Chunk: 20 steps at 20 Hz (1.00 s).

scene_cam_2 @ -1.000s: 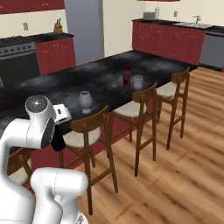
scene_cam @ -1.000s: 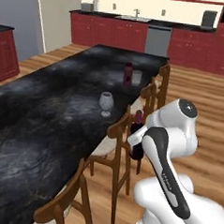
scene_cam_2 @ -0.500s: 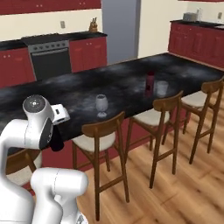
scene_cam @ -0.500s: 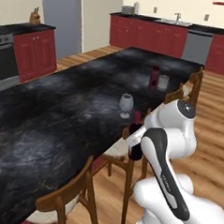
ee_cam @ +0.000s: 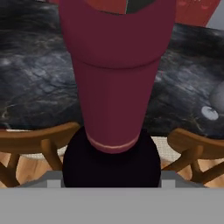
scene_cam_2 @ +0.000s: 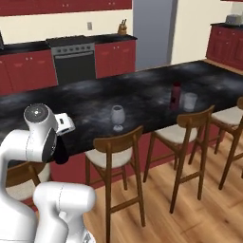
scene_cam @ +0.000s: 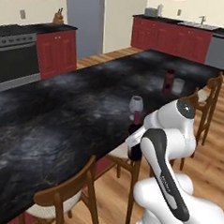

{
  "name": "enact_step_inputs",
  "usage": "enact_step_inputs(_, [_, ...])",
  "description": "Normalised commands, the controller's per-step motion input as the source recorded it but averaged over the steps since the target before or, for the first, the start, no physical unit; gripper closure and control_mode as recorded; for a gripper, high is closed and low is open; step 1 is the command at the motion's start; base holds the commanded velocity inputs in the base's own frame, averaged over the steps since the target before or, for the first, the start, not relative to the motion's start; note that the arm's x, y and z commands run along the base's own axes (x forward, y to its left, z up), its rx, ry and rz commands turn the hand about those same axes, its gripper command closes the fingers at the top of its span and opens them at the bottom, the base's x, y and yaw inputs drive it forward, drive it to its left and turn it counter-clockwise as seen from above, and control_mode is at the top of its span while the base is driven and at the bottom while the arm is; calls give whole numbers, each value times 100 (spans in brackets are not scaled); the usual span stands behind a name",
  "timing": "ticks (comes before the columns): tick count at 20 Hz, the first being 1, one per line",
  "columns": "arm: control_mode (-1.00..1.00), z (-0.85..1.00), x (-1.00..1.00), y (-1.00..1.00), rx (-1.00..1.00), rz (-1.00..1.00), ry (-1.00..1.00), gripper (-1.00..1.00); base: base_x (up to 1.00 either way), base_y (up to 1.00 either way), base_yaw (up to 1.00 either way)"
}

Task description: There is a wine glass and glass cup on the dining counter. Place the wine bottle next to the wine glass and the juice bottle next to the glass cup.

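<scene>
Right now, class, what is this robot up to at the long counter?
The white arm's gripper carries the tall, nearly black wine bottle with a pinkish-red neck beside the black marble dining counter. The rounded, stemmed wine glass stands alone near the stools. Farther along, the shorter dark red juice bottle already stands next to the clear straight-sided glass cup.

Red cabinets, steel oven, grey fridge, cream walls, wood floor, wooden stools.

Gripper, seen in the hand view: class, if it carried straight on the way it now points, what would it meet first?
Beyond the wine bottle it holds, probably the dining counter, between two wooden chair backs; depth is unclear.
</scene>
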Motion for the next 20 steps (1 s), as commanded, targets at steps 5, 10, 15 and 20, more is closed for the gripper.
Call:
enact_step_inputs(5, [100,0,0,0,0,0,0,100,63,-8,24])
enact_step_inputs(10, [100,0,0,0,0,0,0,100,70,-11,19])
enact_step_inputs(15, [100,0,0,0,0,0,0,100,73,-12,18])
enact_step_inputs(20, [100,0,0,0,0,0,0,100,74,-12,18])
